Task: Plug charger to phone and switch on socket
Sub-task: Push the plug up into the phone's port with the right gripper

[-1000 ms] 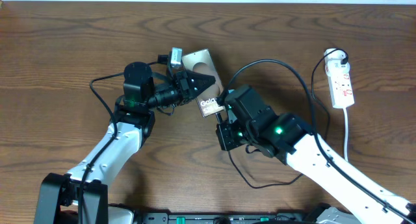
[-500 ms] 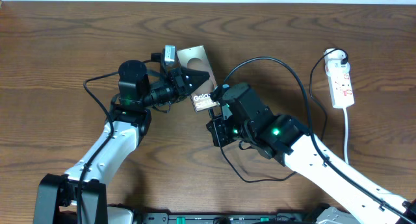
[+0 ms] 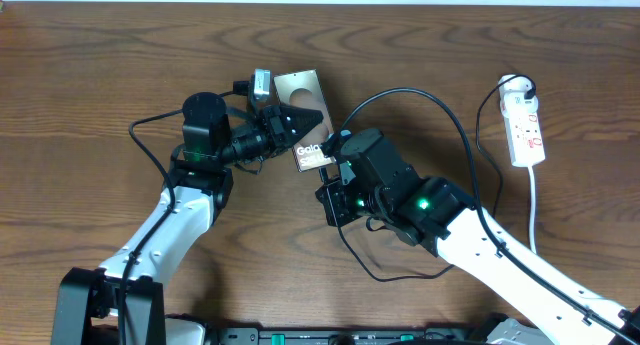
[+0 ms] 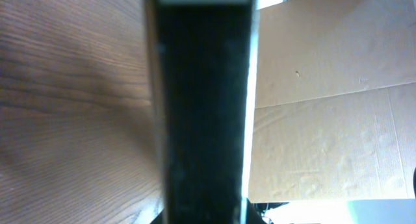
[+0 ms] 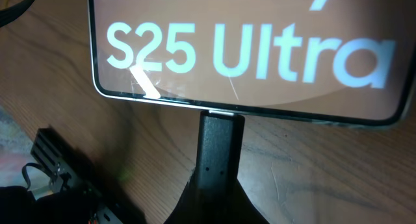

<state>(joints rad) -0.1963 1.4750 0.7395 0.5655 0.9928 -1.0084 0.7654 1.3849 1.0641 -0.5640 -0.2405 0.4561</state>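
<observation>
Soft, even light from overhead falls on the table (image 3: pixel 90 75), and the shadows are faint and short. The left wrist view is badly blurred up close, wood grain clear, cardboard (image 4: pixel 325 120) washed bright. On the right, the phone (image 5: pixel 247 49) lettering glows, with small glints

My left arm (image 3: pixel 170 225) comes up from the near edge, bends at the elbow and turns to the right. My left gripper (image 3: pixel 303 123) is clamped flat on the phone (image 3: pixel 298 87). My right arm (image 3: pixel 500 250) reaches in from the near right corner toward the left, with a green light lit near its wrist. My right gripper (image 3: pixel 338 155) is pinched tight on the charger (image 5: pixel 218 143) plug, and its tip points at my left gripper, just beside it.
</observation>
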